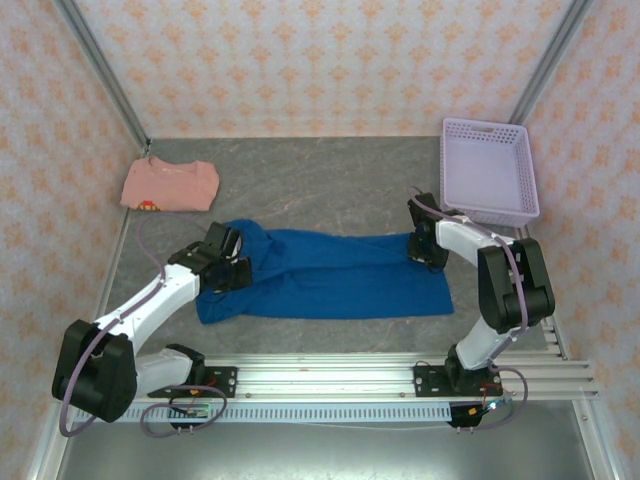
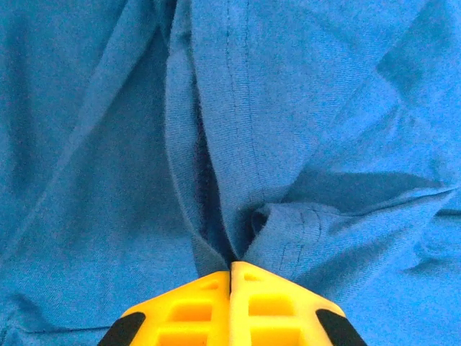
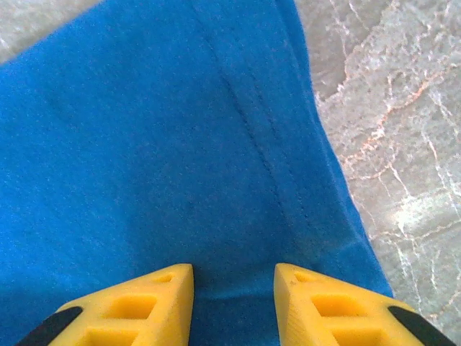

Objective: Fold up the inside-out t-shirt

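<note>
The inside-out t-shirt (image 1: pixel 330 275) is royal blue and lies folded in a long band across the middle of the table. My left gripper (image 1: pixel 227 260) is at its left end. In the left wrist view that gripper (image 2: pixel 230 268) has its yellow jaws pressed together, pinching a fold of the wrinkled shirt (image 2: pixel 288 108) at their tips. My right gripper (image 1: pixel 428 250) is over the shirt's right end. In the right wrist view it (image 3: pixel 234 277) stands open just above the flat shirt (image 3: pixel 144 144), near a stitched hem, with nothing between the fingers.
A folded salmon-pink shirt (image 1: pixel 170 185) lies at the back left. A lavender basket (image 1: pixel 486 124) stands at the back right, close behind the right arm. Grey marbled tabletop (image 3: pixel 389 108) shows beside the hem. An aluminium rail (image 1: pixel 330 375) runs along the near edge.
</note>
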### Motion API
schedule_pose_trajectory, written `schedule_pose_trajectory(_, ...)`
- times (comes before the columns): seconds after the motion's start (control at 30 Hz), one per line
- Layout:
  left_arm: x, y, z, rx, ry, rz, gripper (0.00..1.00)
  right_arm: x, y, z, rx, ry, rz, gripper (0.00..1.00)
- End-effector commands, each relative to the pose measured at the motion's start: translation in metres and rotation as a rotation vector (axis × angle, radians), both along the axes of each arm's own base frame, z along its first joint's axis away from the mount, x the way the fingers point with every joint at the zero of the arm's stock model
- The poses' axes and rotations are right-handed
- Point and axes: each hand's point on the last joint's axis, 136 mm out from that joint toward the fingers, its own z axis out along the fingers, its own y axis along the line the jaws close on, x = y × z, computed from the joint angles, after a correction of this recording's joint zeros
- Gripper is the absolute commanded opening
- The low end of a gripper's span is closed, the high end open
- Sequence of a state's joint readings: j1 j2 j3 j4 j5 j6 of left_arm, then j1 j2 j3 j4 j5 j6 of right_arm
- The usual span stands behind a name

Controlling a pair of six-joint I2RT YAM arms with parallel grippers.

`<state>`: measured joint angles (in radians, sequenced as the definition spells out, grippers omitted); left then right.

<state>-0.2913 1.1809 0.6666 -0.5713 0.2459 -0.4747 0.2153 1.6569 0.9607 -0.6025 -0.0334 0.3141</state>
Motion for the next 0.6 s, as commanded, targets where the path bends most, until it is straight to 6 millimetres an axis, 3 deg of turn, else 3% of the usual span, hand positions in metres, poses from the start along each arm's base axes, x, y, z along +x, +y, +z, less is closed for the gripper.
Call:
schedule_pose_trajectory(0.0, -0.008, 0.0, -0.009, 0.013, 0.023, 0.006, 0.0, -0.003, -0.005, 0.016, -0.019, -0.024, -0.004, 0.37)
schedule_pose_trajectory(0.13, -0.015, -0.002, -0.016, 0.018, 0.048, 0.009, 0.05, 0.008, 0.006, 0.033, 0.028, -0.091, 0.021, 0.39)
schedule_pose_trajectory(0.27, -0.013, 0.003, -0.016, 0.048, 0.06, 0.025, 0.28, 0.012, 0.013, 0.038, 0.032, -0.099, 0.041, 0.4)
schedule_pose_trajectory(0.43, 0.014, 0.021, 0.027, 0.131, -0.107, 0.093, 0.43, 0.018, 0.023, 0.056, 0.054, -0.153, 0.081, 0.41)
schedule_pose_trajectory(0.57, 0.056, 0.0, 0.058, 0.061, -0.264, 0.052, 0.56, 0.024, 0.032, 0.067, 0.087, -0.206, 0.095, 0.42)
